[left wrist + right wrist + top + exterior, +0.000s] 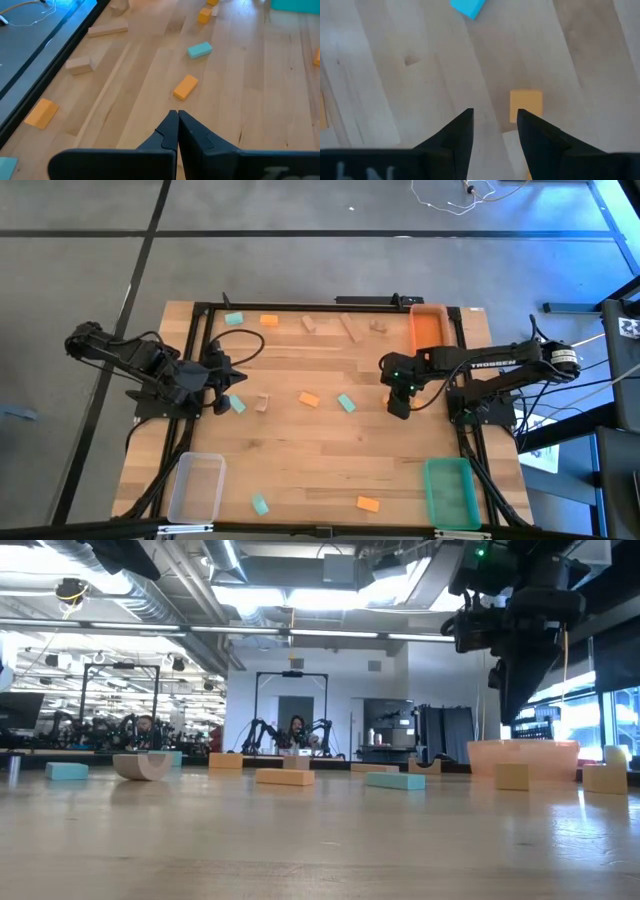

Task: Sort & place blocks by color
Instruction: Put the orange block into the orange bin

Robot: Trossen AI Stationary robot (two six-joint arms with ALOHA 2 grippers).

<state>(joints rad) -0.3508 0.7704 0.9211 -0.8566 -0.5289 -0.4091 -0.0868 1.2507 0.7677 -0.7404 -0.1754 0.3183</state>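
At the lower edge of the overhead frame we see an orange block (pixel 368 503) and a teal block (pixel 260 504) between the clear bin (pixel 197 486) and green bin (pixel 448 492), then mid-frame the right gripper (pixel 398 406), fingers apart and empty above the table (pixel 320 450), the left gripper (pixel 225 380) pressed together, and more blocks scattered toward the top edge.

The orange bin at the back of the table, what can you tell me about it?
The orange bin is a rectangular open-topped tray, plastic by its look, with low see-through orange walls. It sits flat at the table's far right corner, long side running front to back. Nothing shows inside it, and neither gripper touches it; the right arm's open gripper hangs nearby.
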